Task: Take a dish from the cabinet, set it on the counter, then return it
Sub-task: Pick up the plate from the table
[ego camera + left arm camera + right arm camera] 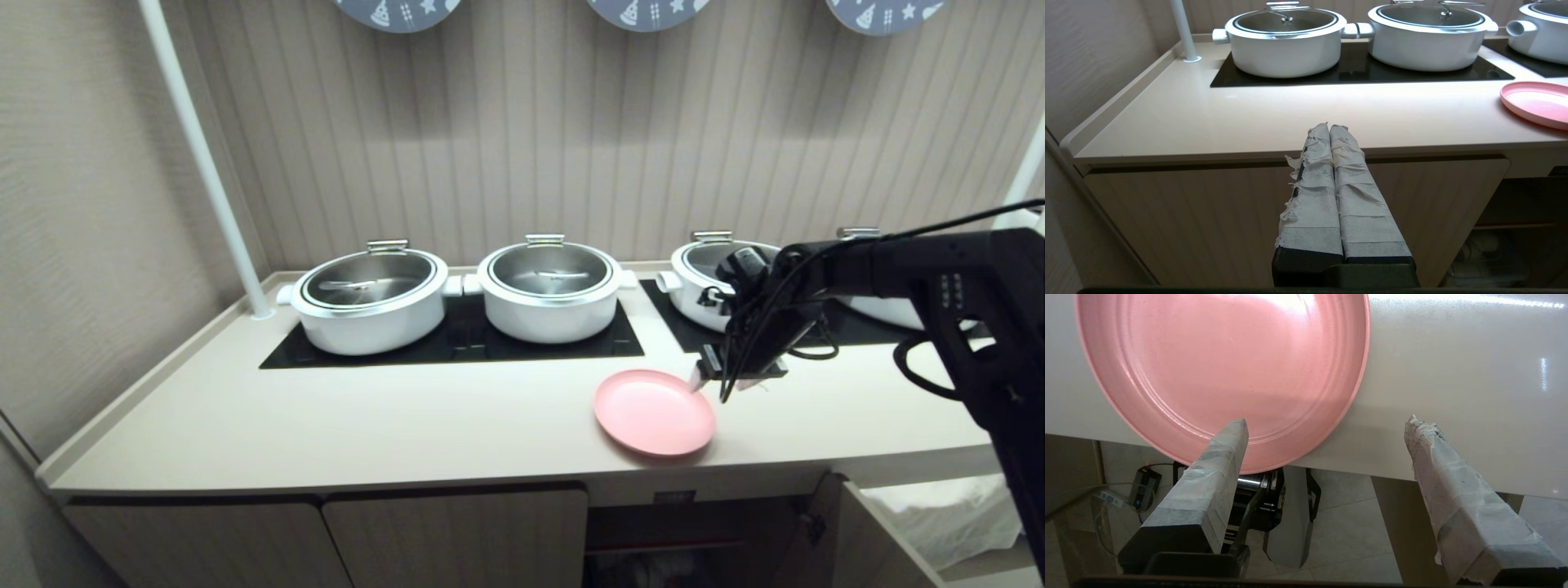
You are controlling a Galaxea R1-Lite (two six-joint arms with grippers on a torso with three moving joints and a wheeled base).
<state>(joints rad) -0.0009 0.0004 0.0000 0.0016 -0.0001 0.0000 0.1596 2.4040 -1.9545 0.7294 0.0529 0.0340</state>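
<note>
The dish (654, 411) lies flat on the counter (367, 425), close to the front edge, its near rim slightly overhanging as the right wrist view shows. The right gripper (729, 377) hangs just beside the dish at about its two o'clock in the head view, its taped fingers (1216, 469) spread wide and holding nothing. In the right wrist view one finger sits over the dish's rim while the other (1453, 490) stands over bare counter, well clear of the plate; whether the nearer tip actually touches the rim is hard to tell from here.

The head view shows the row of white pots (369, 299) on the black hob panels (457, 339) at the dish's ten to twelve o'clock, and the open cabinet (694, 531) below the counter, at about the dish's six o'clock, with its door (865, 539) swung out to the right. The right wrist view alone shows the floor and part of the robot's base under the counter edge.

The left gripper (1329, 128) appears only in its own wrist view, parked in front of a closed lower door (1208, 212), its taped fingers pressed together. That view catches the dish (1535, 102) at its three o'clock edge.
</note>
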